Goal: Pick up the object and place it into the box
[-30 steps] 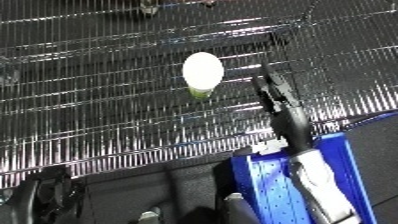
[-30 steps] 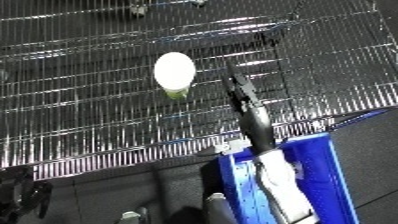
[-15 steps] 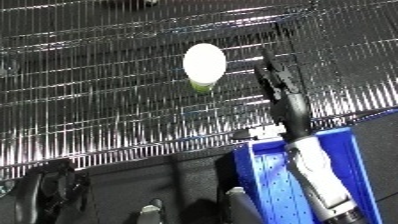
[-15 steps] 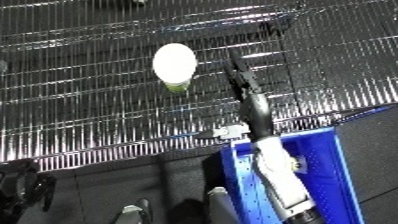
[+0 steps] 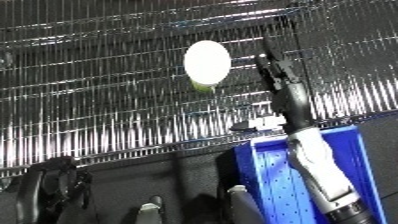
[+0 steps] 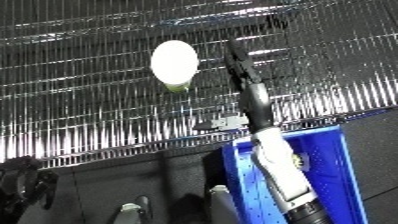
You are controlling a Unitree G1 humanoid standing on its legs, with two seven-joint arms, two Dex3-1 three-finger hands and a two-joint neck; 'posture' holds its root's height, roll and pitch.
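A white oval object (image 5: pixel 207 62) with a yellow-green lower end stands on the wire shelf (image 5: pixel 98 100). My right hand (image 5: pixel 274 74) reaches up over the shelf just to the object's right, fingers straight and apart from it, holding nothing. The right forearm (image 5: pixel 313 165) rises from the lower right, passing over the blue bin (image 5: pixel 275 195). Low at the left edge my left hand (image 5: pixel 51 187) shows as a dark shape; how its fingers stand is unclear.
The shelf's front rail (image 5: pixel 160 147) runs across the middle, with a small white tag (image 5: pixel 266 122) clipped on it near my forearm. Below it lies dark floor. Pale rounded tips (image 5: pixel 151 206) poke up at the bottom edge.
The camera has drifted, so the object sits a little higher in view. My right hand has risen and now stands level with the object, close beside it.
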